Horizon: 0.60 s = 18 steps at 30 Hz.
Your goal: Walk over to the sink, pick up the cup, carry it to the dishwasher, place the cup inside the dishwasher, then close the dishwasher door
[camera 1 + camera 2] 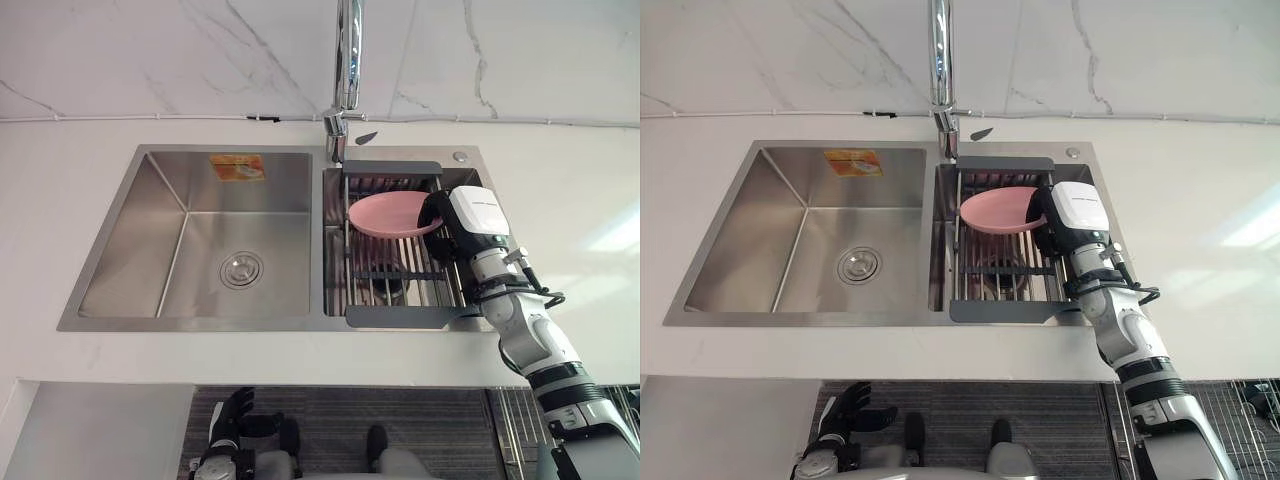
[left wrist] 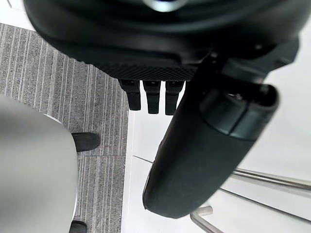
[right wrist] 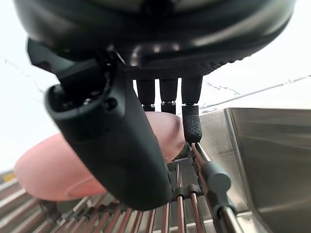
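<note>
A pink cup (image 1: 390,213) lies on its side on the wire drain rack (image 1: 400,290) set in the right basin of the steel double sink (image 1: 190,240). My right hand (image 1: 468,215) reaches over the counter's edge to the cup's right side. In the right wrist view its fingers (image 3: 190,121) hang nearly straight beside the cup (image 3: 48,174), with the thumb (image 3: 121,150) in front of it; the hand is nearly closed and grips the cup. My left hand (image 1: 235,412) hangs open low below the counter, over grey carpet.
A tall chrome faucet (image 1: 346,70) stands behind the divider between the basins. The left basin holds only its drain (image 1: 241,270). White counter (image 1: 580,200) surrounds the sink, with a marble wall behind. A wire rack (image 1: 1245,415) shows below the counter at the lower right.
</note>
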Tool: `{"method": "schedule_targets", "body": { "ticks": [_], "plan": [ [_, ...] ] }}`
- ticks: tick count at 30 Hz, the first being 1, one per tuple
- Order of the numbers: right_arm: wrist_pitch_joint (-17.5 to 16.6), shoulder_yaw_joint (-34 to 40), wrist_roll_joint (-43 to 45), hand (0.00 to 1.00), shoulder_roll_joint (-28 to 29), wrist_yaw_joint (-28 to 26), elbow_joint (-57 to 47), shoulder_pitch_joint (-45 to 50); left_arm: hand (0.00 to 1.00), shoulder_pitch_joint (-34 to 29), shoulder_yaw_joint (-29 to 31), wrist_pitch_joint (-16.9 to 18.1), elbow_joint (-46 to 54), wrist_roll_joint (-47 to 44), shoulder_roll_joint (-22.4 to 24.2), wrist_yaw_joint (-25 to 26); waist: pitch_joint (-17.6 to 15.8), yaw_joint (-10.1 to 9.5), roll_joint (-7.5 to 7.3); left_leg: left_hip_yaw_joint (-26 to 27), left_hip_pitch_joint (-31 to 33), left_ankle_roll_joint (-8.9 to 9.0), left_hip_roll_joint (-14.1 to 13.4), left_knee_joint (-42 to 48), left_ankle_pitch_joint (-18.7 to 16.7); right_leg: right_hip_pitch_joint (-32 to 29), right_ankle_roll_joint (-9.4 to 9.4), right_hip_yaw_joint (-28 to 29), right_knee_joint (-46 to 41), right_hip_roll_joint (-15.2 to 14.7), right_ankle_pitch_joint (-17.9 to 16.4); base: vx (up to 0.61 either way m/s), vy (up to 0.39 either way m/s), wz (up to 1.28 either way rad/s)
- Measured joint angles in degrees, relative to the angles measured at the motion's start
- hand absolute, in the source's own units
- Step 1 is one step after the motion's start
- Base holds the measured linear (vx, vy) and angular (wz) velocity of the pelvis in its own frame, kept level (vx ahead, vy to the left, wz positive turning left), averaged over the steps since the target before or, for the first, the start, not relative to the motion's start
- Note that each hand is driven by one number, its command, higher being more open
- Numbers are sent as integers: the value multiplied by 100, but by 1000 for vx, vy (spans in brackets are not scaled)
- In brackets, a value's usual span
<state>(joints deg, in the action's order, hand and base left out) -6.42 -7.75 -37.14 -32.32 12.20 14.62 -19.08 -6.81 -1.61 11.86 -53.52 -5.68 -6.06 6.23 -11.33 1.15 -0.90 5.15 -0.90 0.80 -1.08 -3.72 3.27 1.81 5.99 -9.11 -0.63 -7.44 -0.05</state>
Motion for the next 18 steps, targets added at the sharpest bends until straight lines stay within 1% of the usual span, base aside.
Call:
{"method": "schedule_targets", "body": {
  "ticks": [5,11,15,18],
  "plan": [
    [0,139,160,30,97,-21,-548,385,90,0,6,-10,19,1,1,0,1,2,-1,19,-37,0,-6,0,0,13,0,45,-12,2,0,0,0,-3],
    [-43,379,456,30,345,-56,-1451,952,90,-2,30,-39,-7,7,1,-3,6,62,-1,32,-144,2,-9,0,-1,105,0,84,-23,3,1,-12,-2,-1],
    [-211,552,614,30,477,-63,-2198,1253,90,-3,74,-55,-58,9,5,-7,26,116,-1,82,-213,7,-17,-12,-2,137,-1,138,-22,12,1,-41,-6,-7],
    [-319,642,666,30,651,-73,-2500,1349,90,-2,142,-70,-93,13,37,-5,36,119,-5,218,-333,6,-29,-79,-1,158,-4,250,-16,29,3,-37,-7,-23]
  ]
}}
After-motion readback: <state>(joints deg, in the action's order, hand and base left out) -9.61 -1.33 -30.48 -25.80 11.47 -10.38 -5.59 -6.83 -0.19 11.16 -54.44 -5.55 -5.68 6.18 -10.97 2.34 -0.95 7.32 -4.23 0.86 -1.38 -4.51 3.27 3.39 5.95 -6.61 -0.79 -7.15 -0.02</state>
